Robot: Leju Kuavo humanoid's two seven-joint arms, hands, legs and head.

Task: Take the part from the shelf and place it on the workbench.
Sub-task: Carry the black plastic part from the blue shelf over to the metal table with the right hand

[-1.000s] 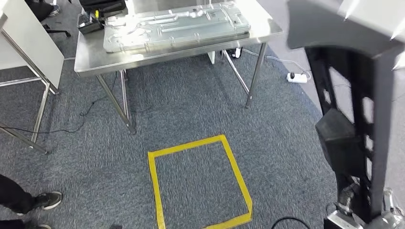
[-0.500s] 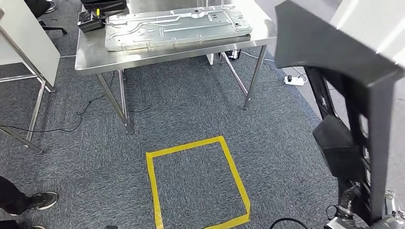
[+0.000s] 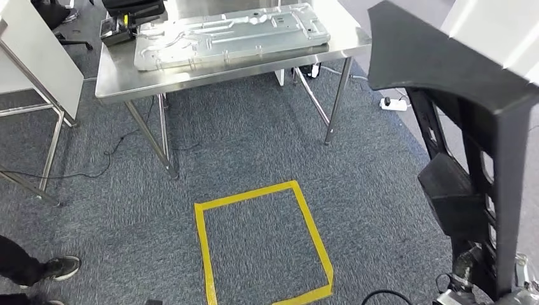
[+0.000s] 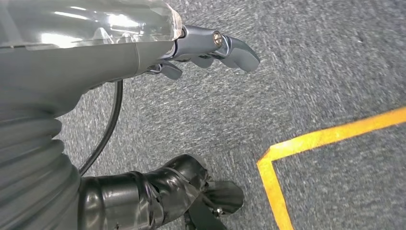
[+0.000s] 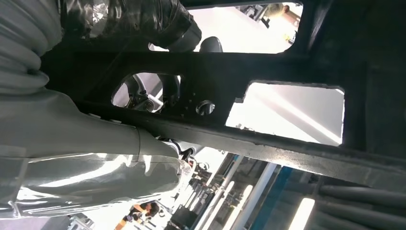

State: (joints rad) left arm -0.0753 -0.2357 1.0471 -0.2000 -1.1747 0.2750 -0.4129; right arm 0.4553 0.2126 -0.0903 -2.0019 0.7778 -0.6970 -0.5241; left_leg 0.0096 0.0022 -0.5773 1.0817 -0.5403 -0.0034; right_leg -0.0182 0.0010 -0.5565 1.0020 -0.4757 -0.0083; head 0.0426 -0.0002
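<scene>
Head view, part: a large black framed part [image 3: 470,127] with cut-out windows stands upright at the right of the picture, well apart from the workbench.
Workbench: a steel workbench [image 3: 254,67] on thin legs stands at the top of the head view; a long pressed metal panel [image 3: 229,35] lies flat along it, with a black case [image 3: 121,28] at its far left corner.
Floor: grey carpet [image 3: 254,146] with a yellow tape square [image 3: 264,244] between the robot and the workbench; a white power strip [image 3: 394,103] lies on the carpet near the bench's right legs.
Right hand: in the right wrist view the right hand [image 5: 158,28] is pressed up against the black part, its dark fingers wrapped over a bar of the frame, so it holds the part.
Left hand: in the left wrist view the left hand [image 4: 201,52] hangs over the carpet beside a corner of the yellow tape, fingers loosely apart, nothing in them.
Person: a dark trouser leg and shoe [image 3: 60,267] show at the lower left edge of the head view.
White board: a white panel on a metal stand [image 3: 38,57] leans at the far left.
</scene>
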